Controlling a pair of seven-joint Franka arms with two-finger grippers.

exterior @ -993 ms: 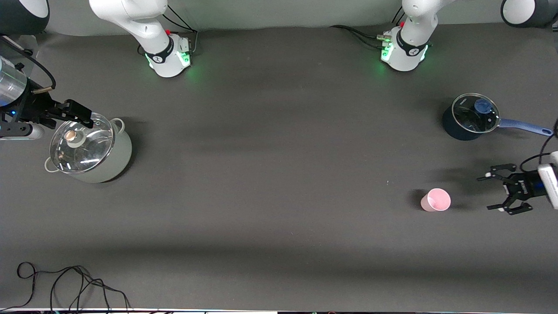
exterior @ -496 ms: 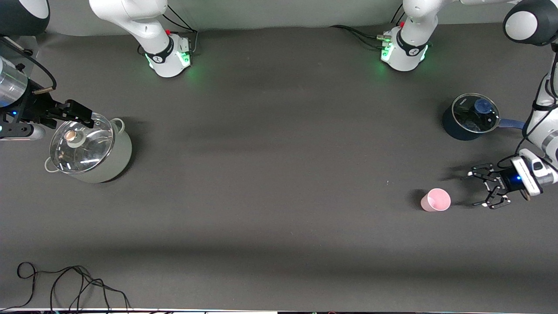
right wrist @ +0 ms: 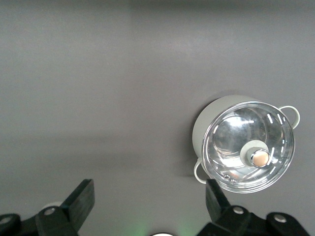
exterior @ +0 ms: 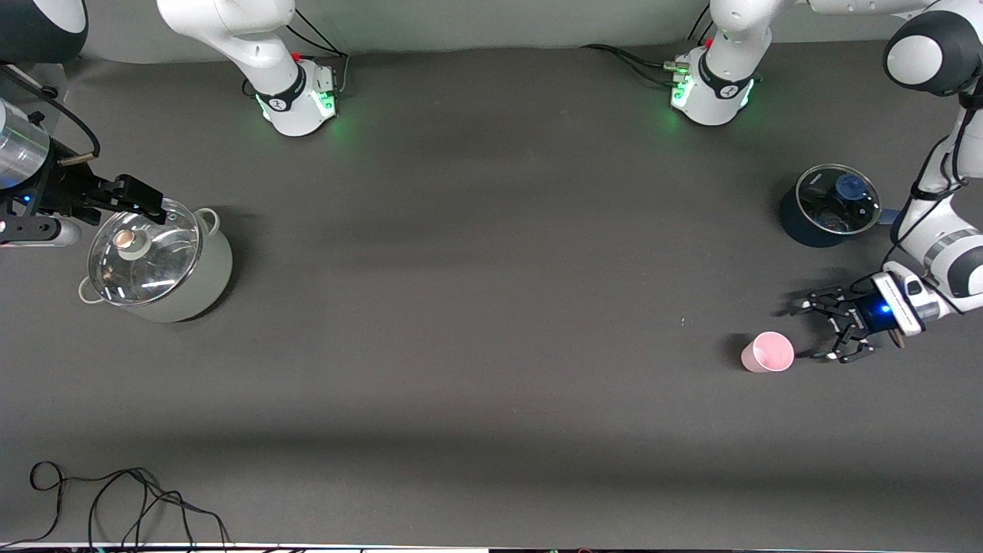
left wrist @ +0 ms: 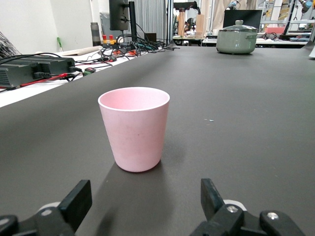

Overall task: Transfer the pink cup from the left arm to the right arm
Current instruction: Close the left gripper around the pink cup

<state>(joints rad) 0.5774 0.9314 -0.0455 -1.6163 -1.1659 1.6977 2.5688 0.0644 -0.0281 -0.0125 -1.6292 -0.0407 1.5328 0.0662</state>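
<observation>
Pink cup (exterior: 767,352) upright on table (exterior: 476,307); left gripper (exterior: 820,330) just beside it, jaws wide, empty; right gripper (exterior: 138,198) waits over grey pot (exterior: 157,261), jaws wide.

The front view looks down on the whole table (exterior: 491,307). The left wrist view looks low, close across it; the right wrist view straight down, both showing the green pot (left wrist: 236,38).

Both tools (exterior: 820,330) (exterior: 142,201) apparently wide open

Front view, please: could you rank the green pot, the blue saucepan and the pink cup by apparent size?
Largest: green pot.
Then: blue saucepan.
Smallest: pink cup.
All stand on the table, so nearness hardly affects this.
</observation>
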